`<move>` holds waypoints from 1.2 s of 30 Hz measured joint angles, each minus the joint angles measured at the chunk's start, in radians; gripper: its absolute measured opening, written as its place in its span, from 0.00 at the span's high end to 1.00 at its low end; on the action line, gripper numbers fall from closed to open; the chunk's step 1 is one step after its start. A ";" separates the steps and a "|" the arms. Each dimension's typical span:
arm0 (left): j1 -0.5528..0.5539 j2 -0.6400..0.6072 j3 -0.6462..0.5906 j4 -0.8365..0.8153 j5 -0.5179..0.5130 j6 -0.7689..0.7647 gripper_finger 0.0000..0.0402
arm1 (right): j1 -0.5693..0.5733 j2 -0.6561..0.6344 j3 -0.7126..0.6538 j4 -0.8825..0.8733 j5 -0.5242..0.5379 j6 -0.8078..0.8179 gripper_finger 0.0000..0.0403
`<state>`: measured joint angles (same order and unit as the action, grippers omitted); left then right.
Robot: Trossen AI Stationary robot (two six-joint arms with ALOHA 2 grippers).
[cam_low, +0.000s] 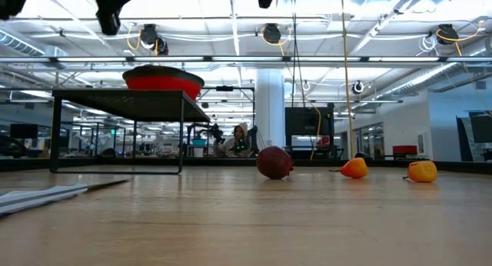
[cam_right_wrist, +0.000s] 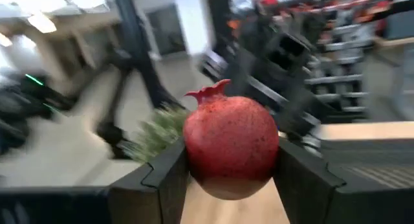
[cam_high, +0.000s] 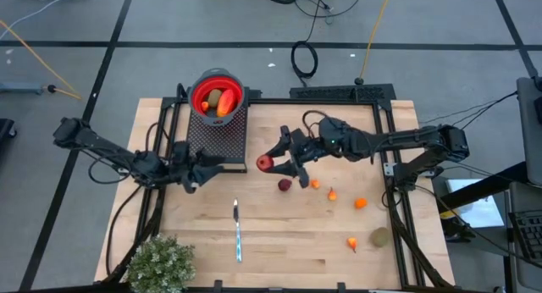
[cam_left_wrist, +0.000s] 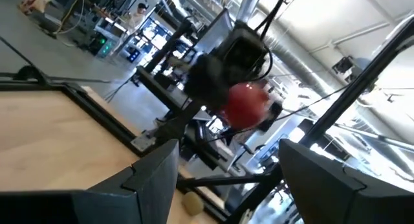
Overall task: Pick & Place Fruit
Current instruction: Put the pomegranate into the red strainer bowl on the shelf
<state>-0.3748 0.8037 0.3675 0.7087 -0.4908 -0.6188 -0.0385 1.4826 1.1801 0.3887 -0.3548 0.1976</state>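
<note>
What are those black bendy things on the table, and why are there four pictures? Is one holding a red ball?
They are two robot arms. One picture looks down from above, one peeks across the tabletop, and two come from cameras on the arms' wrists. The right gripper holds a red pomegranate between its fingers, lifted off the wooden table. The left gripper is open and holds nothing. A red bowl on a black rack already has fruit in it. On the table lie another dark red ball, small orange bits, a kiwi, a knife and a plant.
</note>
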 joint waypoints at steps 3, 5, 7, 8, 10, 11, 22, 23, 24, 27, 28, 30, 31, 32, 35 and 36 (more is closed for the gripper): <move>0.000 0.040 0.073 -0.048 0.000 -0.038 0.34 | 0.019 0.000 0.000 -0.049 0.098 -0.102 0.53; 0.000 0.065 0.123 -0.095 -0.001 -0.067 0.34 | 0.033 0.000 0.000 -0.062 0.158 -0.162 0.53; 0.000 0.087 0.174 -0.154 -0.003 -0.097 0.34 | 0.048 0.000 0.000 -0.077 0.214 -0.224 0.53; 0.000 0.099 0.201 -0.192 -0.005 -0.108 0.34 | 0.056 0.000 0.000 -0.087 0.244 -0.256 0.53; 0.000 0.123 0.253 -0.268 -0.008 -0.138 0.34 | 0.070 0.000 0.000 -0.094 0.304 -0.318 0.53; 0.000 0.135 0.278 -0.301 -0.008 -0.156 0.34 | 0.077 0.000 0.000 -0.095 0.332 -0.348 0.53; 0.060 0.296 0.455 -0.409 -0.068 -0.333 0.34 | 0.155 -0.008 0.000 -0.163 0.599 -0.645 0.52; 0.065 0.315 0.471 -0.420 -0.067 -0.350 0.34 | 0.163 -0.015 0.000 -0.182 0.617 -0.656 0.52; 0.071 0.333 0.486 -0.435 -0.067 -0.365 0.34 | 0.169 -0.022 0.000 -0.196 0.628 -0.664 0.52; 0.085 0.387 0.532 -0.471 -0.062 -0.403 0.34 | 0.185 -0.047 0.001 -0.264 0.675 -0.674 0.52; 0.091 0.405 0.549 -0.484 -0.060 -0.416 0.34 | 0.189 -0.058 0.000 -0.299 0.688 -0.674 0.52; 0.099 0.440 0.583 -0.509 -0.059 -0.437 0.34 | 0.192 -0.078 0.000 -0.337 0.696 -0.674 0.52; 0.102 0.455 0.599 -0.514 -0.059 -0.441 0.34 | 0.193 -0.092 0.000 -0.360 0.696 -0.669 0.53; 0.107 0.474 0.614 -0.520 -0.060 -0.446 0.34 | 0.197 -0.107 0.000 -0.388 0.697 -0.655 0.53; 0.115 0.525 0.662 -0.535 -0.059 -0.459 0.34 | 0.198 -0.140 0.001 -0.435 0.698 -0.617 0.52; 0.118 0.543 0.676 -0.536 -0.059 -0.460 0.34 | 0.200 -0.150 0.001 -0.455 0.696 -0.608 0.52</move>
<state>-0.2564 1.3465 1.0440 0.1728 -0.5499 -1.0786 0.1619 1.3329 1.1809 -0.0664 0.3414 -0.4102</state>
